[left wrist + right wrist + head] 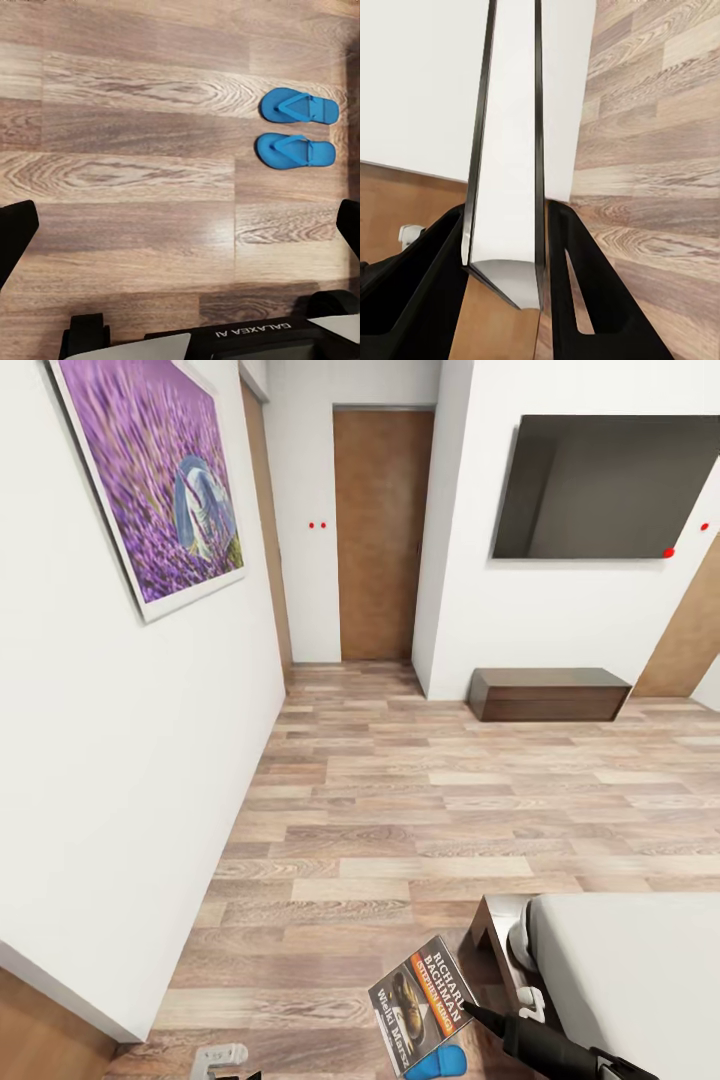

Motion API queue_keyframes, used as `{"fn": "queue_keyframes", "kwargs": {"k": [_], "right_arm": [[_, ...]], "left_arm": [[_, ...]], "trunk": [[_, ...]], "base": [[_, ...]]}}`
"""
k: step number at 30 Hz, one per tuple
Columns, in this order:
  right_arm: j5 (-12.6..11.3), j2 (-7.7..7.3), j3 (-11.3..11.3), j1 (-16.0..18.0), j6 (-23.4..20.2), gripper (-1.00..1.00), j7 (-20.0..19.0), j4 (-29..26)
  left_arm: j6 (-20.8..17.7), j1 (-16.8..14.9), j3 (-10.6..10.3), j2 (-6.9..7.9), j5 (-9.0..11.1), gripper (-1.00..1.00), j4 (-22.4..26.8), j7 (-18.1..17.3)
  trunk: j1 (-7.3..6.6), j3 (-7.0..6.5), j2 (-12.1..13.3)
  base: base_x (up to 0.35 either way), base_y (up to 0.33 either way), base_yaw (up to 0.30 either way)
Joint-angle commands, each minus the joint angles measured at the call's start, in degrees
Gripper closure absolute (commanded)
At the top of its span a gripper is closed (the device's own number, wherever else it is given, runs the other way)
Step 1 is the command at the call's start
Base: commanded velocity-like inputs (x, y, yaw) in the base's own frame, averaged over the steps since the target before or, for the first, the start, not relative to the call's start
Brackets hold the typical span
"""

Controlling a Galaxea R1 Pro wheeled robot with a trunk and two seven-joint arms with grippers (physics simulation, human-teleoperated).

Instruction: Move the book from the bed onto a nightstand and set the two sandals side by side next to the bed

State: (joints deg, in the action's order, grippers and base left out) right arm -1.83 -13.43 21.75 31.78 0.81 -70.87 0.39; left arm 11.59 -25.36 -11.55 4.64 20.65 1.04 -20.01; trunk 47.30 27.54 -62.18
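We hold the small dark-covered paperback book with the orange band and white "RICHARD BACHMAN" lettering (425, 1008) in the right gripper (506, 247), lifted clear of the off-white mattress of the dark-framed platform bed (640, 980) and hanging over the brown wood-plank floor (400, 830) near the bed's corner. Judged from this, the book is off the bed but not yet on a nightstand; that placement is what remains. The two bright blue flat sandals (296, 127) lie parallel and close together on the planks, so that part looks done, though the left wrist view does not confirm how near the bed they sit. The right wrist view shows the black fingers (585, 292) pinching the book by its covers, white page edges facing the camera, a detail the head view leaves small. The left gripper (180, 225) hangs with its fingers spread wide, holding nothing.
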Motion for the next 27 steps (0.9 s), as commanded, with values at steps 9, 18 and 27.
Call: {"fn": "queue_keyframes", "kwargs": {"k": [9,18,27], "right_arm": [[-0.19,0.07,-0.13,0.04,0.08,1.00,-0.06,0.05],[-0.19,0.00,-0.13,0.04,0.07,1.00,-0.05,0.05],[-0.19,0.01,-0.13,0.04,0.07,1.00,-0.01,0.05]], "left_arm": [[0.19,-0.04,-0.49,-0.04,0.53,-1.00,-0.07,-0.21],[0.19,-0.04,-0.49,0.00,0.53,-1.00,-0.07,-0.20],[0.19,-0.02,-0.49,0.00,0.53,-1.00,-0.07,-0.22]], "trunk": [[0.00,-0.78,-0.04],[0.00,-1.62,-0.04],[0.00,-2.45,-0.04]], "base": [[0.000,0.000,0.000],[0.000,0.000,0.000],[0.000,0.000,0.000]]}}
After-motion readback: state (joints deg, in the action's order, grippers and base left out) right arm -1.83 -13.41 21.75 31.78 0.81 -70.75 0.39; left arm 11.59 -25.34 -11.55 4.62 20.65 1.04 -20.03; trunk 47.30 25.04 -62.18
